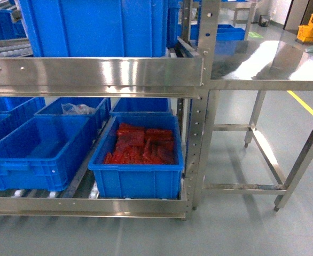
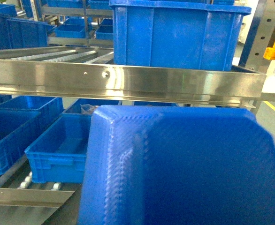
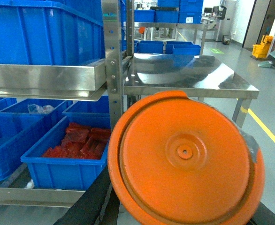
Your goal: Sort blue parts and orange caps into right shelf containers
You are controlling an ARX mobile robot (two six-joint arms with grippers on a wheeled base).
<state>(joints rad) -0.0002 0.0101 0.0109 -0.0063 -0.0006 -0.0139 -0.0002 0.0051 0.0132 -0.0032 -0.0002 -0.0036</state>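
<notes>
An orange cap is filling the right wrist view beside the shelf, a blue part the left; whether fingers are pinching them, I cannot tell. Containers are sitting under the shelf's rail.

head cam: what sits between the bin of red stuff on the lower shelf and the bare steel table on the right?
Only the shelf's perforated steel upright. It stands right beside the bin of red crinkled material, and beyond it is the steel table. The head view shows this; the right wrist view agrees.
</notes>
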